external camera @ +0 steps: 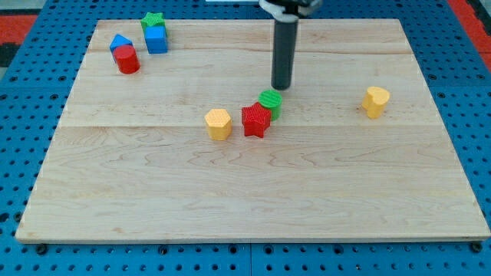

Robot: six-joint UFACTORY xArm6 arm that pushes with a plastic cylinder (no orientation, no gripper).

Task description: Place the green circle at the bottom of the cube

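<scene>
My tip (281,87) is the lower end of a straight dark rod that comes down from the view's top; the arm carries no pincer, so nothing is open, closed or held. The tip sits just above the green circle (271,100) in the view, so close that I cannot tell whether they touch. The green circle lies near the middle of the wooden tabletop (245,192), and the red star-shaped block (256,120) presses against its lower left side, partly covering it. A little to the view's left of the red star, and apart from it, stands a yellow block (219,123) with a faceted, roughly hexagonal outline. Well off to the view's right, near the tabletop's edge, is a second yellow block (375,101) with a rounded, heart-like form. The rest are clustered at the view's top left: the blue cube (156,39) with a green star (153,21) touching its upper side, and beside them a smaller blue block (120,43) with a red cylinder (126,59) against its lower edge.
</scene>
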